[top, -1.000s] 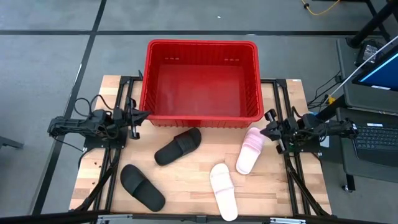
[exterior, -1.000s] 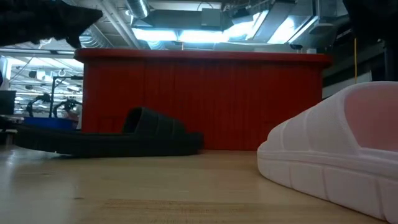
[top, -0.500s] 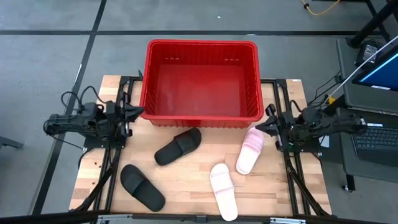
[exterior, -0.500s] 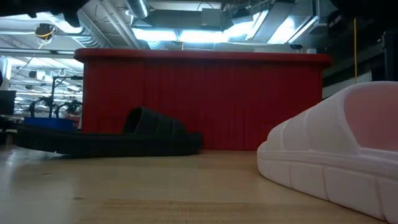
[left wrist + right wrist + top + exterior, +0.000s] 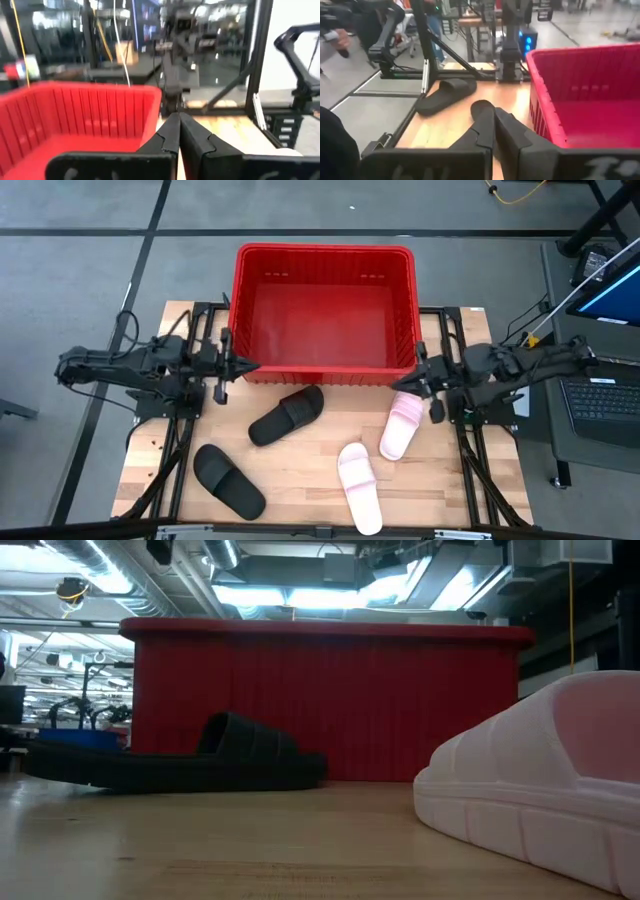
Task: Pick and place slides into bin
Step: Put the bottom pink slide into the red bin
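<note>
The red bin (image 5: 325,310) stands at the table's far middle. Four slides lie sole-down on the wooden table in front of it. One black slide (image 5: 287,415) sits just before the bin, and another (image 5: 228,481) lies near the front left. One pale pink slide (image 5: 402,422) lies at the right, and another (image 5: 359,487) near the front. My left gripper (image 5: 252,366) hangs shut and empty by the bin's near left corner. My right gripper (image 5: 402,385) hangs shut and empty above the right pink slide's far end.
Black arm frames (image 5: 185,430) run along the table's left and right sides. A laptop (image 5: 600,395) sits on a stand off the right edge. In the low view a pink slide (image 5: 540,790) fills the near right and a black slide (image 5: 200,755) lies before the bin (image 5: 325,700).
Both arms have risen from their low rest and reached inward. My left gripper went toward the table's right and my right gripper toward its left, each tipping up toward level. Both stayed shut. Their dark shapes have left the top of the low view. The slides have not moved.
</note>
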`<state>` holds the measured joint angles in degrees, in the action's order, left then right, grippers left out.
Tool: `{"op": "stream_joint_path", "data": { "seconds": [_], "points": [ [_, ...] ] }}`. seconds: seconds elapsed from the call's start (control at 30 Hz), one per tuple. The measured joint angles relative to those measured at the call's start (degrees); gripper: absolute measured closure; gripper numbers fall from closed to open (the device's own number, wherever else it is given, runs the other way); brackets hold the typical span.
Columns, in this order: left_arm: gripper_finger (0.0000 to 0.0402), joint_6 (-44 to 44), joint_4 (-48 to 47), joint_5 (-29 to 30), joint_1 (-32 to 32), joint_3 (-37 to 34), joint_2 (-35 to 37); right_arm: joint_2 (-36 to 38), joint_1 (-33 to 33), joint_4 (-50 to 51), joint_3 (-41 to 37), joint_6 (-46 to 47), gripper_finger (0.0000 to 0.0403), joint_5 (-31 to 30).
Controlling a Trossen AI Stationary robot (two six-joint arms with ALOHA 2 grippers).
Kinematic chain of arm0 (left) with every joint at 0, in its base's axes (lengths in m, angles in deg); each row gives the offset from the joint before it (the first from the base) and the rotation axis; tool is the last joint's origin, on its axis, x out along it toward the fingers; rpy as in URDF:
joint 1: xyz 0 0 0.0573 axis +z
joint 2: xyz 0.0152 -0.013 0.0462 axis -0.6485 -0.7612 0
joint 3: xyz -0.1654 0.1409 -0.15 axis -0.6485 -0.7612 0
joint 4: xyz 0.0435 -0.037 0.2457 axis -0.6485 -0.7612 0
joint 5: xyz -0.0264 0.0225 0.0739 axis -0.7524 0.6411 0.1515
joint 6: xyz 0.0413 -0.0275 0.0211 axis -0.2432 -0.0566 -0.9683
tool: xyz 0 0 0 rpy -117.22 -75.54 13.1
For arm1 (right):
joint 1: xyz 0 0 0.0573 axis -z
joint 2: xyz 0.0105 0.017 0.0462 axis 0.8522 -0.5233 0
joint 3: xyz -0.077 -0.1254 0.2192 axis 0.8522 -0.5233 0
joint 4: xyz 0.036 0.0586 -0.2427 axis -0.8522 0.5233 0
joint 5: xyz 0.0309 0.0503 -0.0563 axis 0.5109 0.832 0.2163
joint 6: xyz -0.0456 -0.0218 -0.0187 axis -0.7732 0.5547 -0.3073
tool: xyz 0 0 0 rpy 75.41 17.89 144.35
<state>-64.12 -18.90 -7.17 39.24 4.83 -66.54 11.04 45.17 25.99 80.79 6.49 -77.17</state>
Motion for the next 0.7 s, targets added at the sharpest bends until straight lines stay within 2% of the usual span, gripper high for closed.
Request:
{"op": "stream_joint_path", "data": {
  "seconds": [0.1,0.2,0.3,0.4,0.7],
  "points": [
    [0.0401,5.5,-4.5,0.4,0.0,4.3,-2.5,-3.2,-1.3,0.6,3.4,1.8,0.0385,-0.1],
    [0.0399,6.0,-9.3,0.6,0.0,8.7,-4.0,-4.9,-2.4,0.6,5.8,-0.4,0.0386,0.1],
    [0.0400,1.4,-13.9,0.6,0.0,10.7,-4.4,-5.5,-2.7,0.2,6.7,-7.9,0.0385,0.1],
    [0.0400,-4.9,-14.4,0.6,0.2,10.8,-4.0,-6.4,-2.7,-1.6,6.7,-11.3,0.0385,0.0],
    [0.0391,-6.6,-14.2,0.6,0.2,10.8,-4.0,-9.6,-2.7,-6.5,6.7,-4.0,0.0385,0.1]
  ]
}}
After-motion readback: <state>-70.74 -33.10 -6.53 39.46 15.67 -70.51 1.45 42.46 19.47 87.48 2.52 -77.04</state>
